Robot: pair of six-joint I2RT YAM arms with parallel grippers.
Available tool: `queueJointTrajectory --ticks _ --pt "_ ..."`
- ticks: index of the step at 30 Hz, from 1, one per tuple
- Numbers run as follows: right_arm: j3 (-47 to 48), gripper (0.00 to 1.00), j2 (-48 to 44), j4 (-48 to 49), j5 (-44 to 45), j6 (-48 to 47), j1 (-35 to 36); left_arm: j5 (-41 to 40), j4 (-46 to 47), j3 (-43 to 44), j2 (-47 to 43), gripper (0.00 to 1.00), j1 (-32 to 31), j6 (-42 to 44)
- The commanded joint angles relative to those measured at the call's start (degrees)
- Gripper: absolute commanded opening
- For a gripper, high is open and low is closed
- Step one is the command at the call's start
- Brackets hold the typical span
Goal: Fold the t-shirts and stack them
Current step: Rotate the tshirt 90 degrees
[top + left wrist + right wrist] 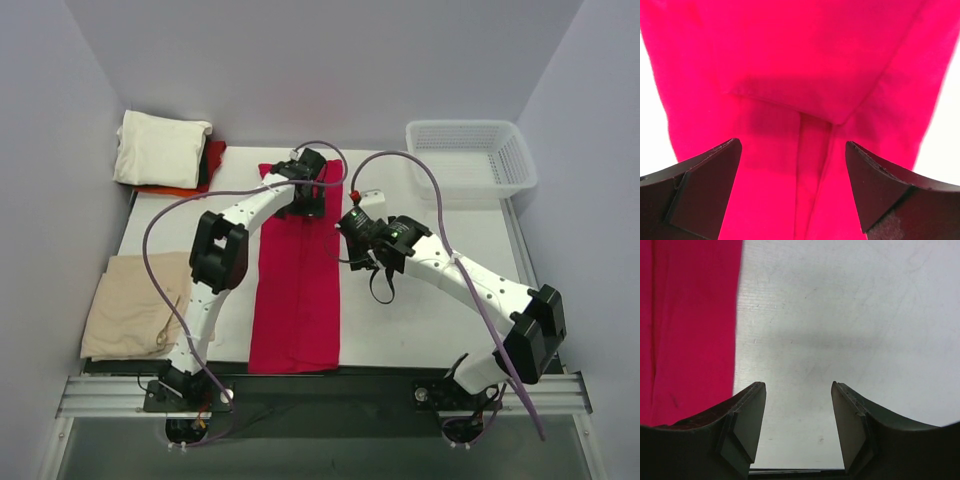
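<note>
At least four t-shirts show, one of each colour. The crimson t-shirt [298, 290] lies mid-table as a long strip, the tan t-shirt [135, 305] at the left edge, and the cream t-shirt [160, 148] on the orange-red t-shirt [165, 188] far-left. The left gripper [792, 145] gapes over the crimson strip's far end. The right gripper [797, 385] gapes over bare table [420, 320] beside its right edge. One basket [470, 160] stands far-right.

Down the centre, a long crimson-red cloth t-shirt [297, 290], folded into a narrow strip. Over its far end, the left gripper [308, 200]. Just off its right edge, the right gripper [348, 228]. Left of it, a tan-beige folded shirt [135, 305]. Far-left, a cream-white folded shirt [160, 148] atop an orange-red one [165, 189]. Far-right, a white plastic lattice basket [470, 160].
</note>
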Motion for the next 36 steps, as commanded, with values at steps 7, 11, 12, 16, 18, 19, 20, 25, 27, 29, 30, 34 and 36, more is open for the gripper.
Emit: queueJointTrajectory --ticks 7,11,12,16,18,19,20,25,27,29,30,34,36 --pt "-2.61 0.56 -3.41 -0.73 -1.37 3.0 -2.68 0.26 -7.24 8.01 8.17 0.97 -1.06 -5.17" --pt "-2.43 0.56 -3.23 -0.47 -2.16 2.74 -3.82 1.14 -11.36 14.15 12.12 0.97 -0.62 -6.31" --pt "-2.34 0.56 -3.06 -0.46 -2.43 2.65 -4.17 0.97 -11.98 15.39 12.92 0.97 -0.53 -6.4" --pt "-1.9 0.56 -2.18 -0.29 -3.39 2.12 -5.93 1.58 -12.78 20.75 17.04 0.97 0.52 -6.05" --pt "-1.55 0.56 -1.65 -0.29 -3.92 1.86 -6.55 2.02 -12.26 23.21 18.19 0.97 1.23 -5.53" --pt "-1.55 0.56 -1.56 -0.29 -4.27 1.86 -7.16 2.45 -11.82 23.74 18.98 0.97 2.19 -5.18" --pt "-1.46 0.56 -1.3 -0.29 -4.45 1.86 -7.34 3.24 -10.86 24.44 19.34 0.97 2.63 -4.56" --pt "-0.67 0.56 0.54 -0.29 -5.77 1.6 -8.4 10.1 -4.97 24.54 21.01 0.97 5.53 -1.92" --pt "-0.15 0.56 1.68 -0.29 -6.29 1.51 -8.75 13.96 -0.05 23.75 20.92 0.97 6.94 -0.69" --pt "0.73 0.56 2.56 -0.29 -7.0 1.42 -8.66 16.76 5.2 23.66 20.84 0.97 7.82 0.18" --pt "1.08 0.56 3.26 -0.29 -7.17 1.42 -8.83 17.57 6.63 23.66 20.83 0.97 8.69 0.71" --pt "2.31 0.56 4.24 -0.29 -7.88 1.51 -8.75 19.77 12.79 23.58 18.91 0.97 9.76 3.87" --pt "2.49 0.56 4.33 -0.29 -7.62 1.68 -8.75 20.3 14.99 22.7 17.5 0.97 9.76 6.59"
